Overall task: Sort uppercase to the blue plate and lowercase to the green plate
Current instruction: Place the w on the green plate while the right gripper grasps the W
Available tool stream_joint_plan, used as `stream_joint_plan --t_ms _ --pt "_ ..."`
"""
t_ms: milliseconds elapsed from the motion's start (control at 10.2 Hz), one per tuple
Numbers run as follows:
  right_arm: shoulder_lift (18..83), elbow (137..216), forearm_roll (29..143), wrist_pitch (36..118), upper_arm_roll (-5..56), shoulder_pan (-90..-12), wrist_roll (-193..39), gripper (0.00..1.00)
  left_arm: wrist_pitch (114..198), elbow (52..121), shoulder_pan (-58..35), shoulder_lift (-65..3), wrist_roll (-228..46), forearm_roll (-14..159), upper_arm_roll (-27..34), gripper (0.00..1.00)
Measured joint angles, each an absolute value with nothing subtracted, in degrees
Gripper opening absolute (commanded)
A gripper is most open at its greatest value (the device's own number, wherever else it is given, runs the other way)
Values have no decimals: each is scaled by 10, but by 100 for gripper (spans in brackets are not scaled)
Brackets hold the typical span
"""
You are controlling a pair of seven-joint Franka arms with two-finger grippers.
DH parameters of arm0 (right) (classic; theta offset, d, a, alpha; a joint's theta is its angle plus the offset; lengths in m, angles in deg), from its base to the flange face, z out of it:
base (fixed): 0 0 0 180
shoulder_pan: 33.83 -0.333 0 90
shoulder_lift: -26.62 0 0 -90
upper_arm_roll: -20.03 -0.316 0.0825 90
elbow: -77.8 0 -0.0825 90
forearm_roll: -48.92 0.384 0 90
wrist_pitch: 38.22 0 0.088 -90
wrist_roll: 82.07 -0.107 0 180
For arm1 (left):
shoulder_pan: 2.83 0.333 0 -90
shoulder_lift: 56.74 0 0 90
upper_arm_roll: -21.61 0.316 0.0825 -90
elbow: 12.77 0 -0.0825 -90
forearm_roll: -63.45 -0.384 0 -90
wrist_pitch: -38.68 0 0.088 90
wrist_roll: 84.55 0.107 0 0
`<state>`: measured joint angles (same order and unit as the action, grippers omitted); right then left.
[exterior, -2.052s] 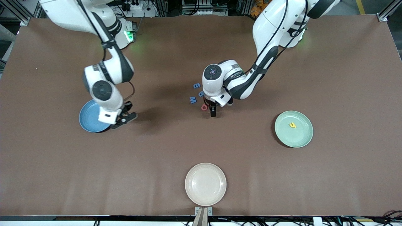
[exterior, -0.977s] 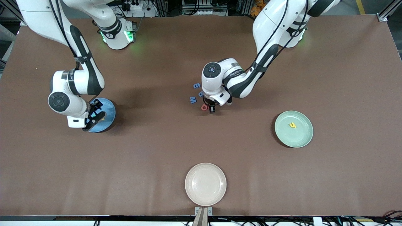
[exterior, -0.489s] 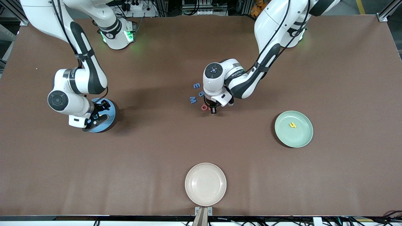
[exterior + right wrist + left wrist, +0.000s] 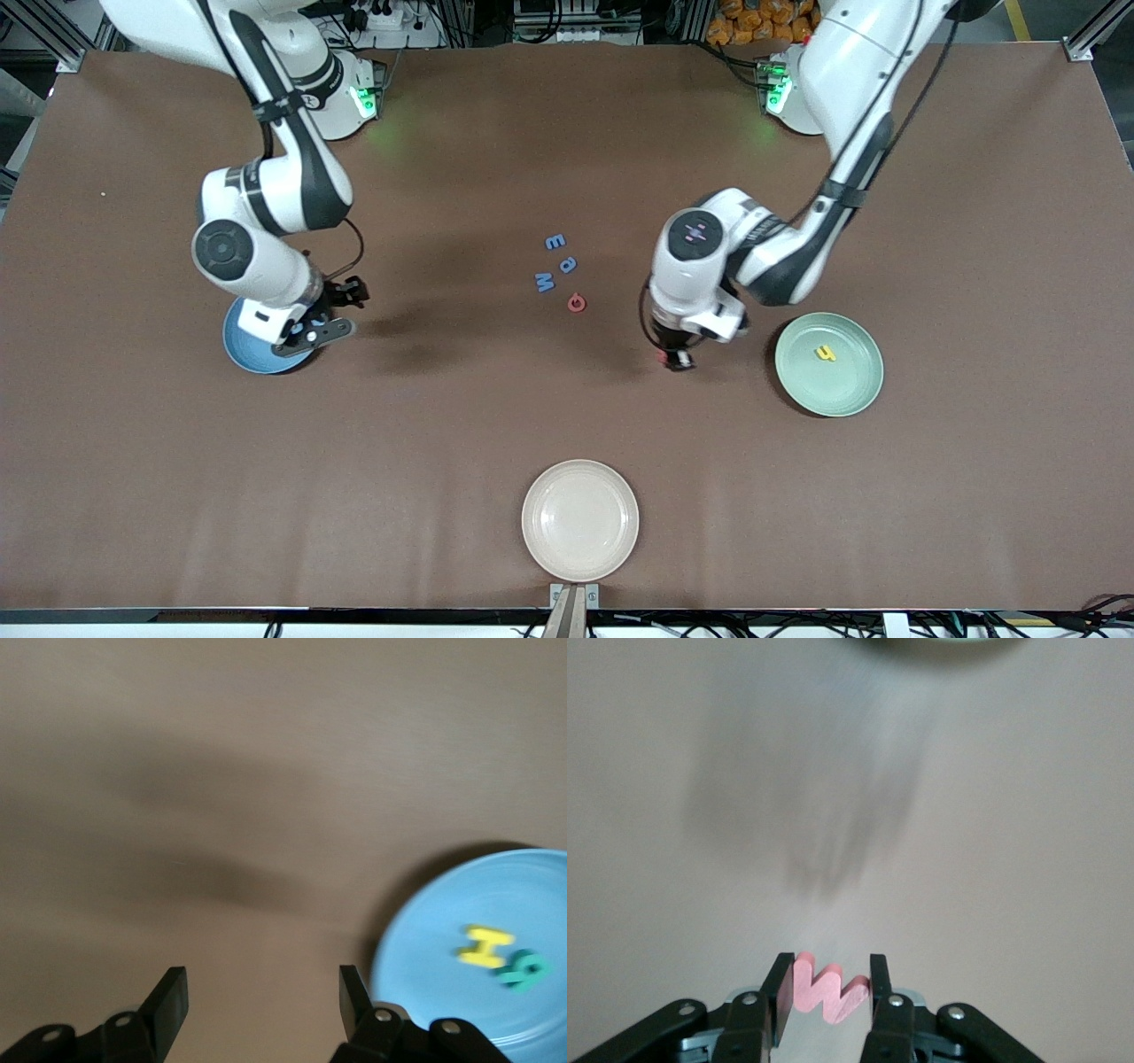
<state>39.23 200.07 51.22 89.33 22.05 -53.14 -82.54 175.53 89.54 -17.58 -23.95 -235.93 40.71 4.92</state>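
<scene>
The left gripper [image 4: 829, 988] is clamped on a red w [image 4: 829, 994], up over bare worktop [image 4: 443, 425] just beside the green plate [image 4: 842, 390], where a yellow h [image 4: 825, 354] lies. The right gripper [image 4: 263, 1001] hangs with fingers apart at the edge of the blue plate [image 4: 443, 939], which holds a yellow H [image 4: 485, 947] and a teal R [image 4: 524, 970]. A cream plate [image 4: 580, 519] lies nearest the front camera.

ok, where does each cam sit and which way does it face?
Front: high across the table, facing both arms; sees all plates and loose letters.
Left wrist: on the left arm, looks down past the left hand, shut on the red w, at bare table.
Right wrist: looks past the open right hand at the blue plate.
Shared: blue plate in front and right wrist.
</scene>
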Motion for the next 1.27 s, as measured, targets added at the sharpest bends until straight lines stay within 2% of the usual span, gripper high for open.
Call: stream_joint_plan --t_ms 391,586,684,977,1270 --pt "365 2000 512 896 62 -538 -1106 76 1744 923 -48 -239 -2225 406 48 0" --pt "368 2002 510 933 -1 -547 -1213 77 1740 931 2 -239 -2167 406 47 0" --pt "375 2003 499 951 -18 -553 -1274 77 1731 931 20 -240 -2145 406 46 99" --pt "437 1986 418 988 -30 -564 -1442 77 1717 939 33 -243 -2122 406 43 100" --pt "505 1956 265 1016 -35 -565 -1470 72 1713 940 30 -244 -2122 406 26 100"
